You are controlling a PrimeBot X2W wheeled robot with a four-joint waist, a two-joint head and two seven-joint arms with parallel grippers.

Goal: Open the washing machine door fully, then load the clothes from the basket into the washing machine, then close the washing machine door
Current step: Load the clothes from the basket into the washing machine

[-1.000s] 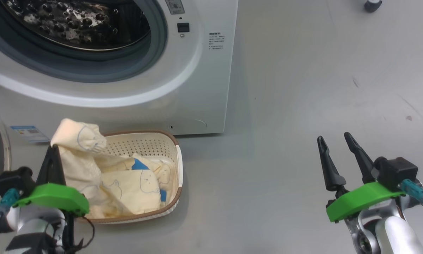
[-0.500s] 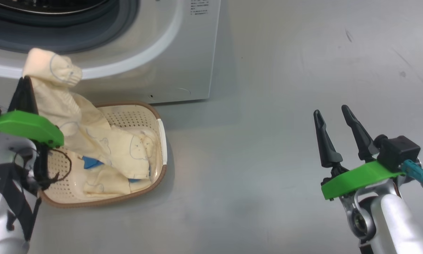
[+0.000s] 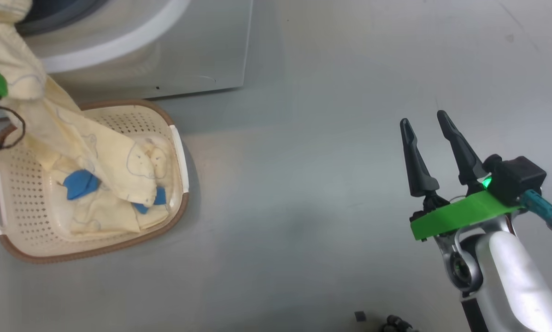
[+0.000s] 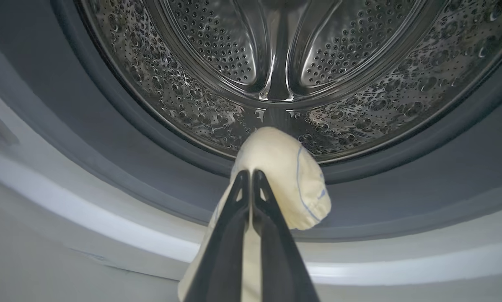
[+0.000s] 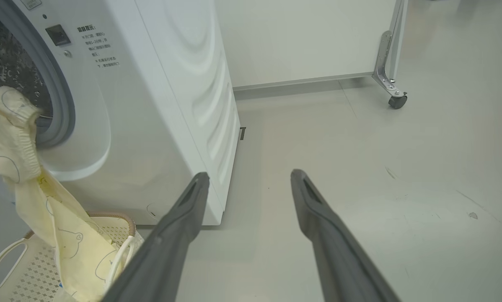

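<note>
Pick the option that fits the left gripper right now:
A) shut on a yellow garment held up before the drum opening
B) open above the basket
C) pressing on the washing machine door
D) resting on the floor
A: in the left wrist view the left gripper has its fingers pinched together on the yellow garment in front of the steel drum, and the cloth trails down to the basket.
</note>
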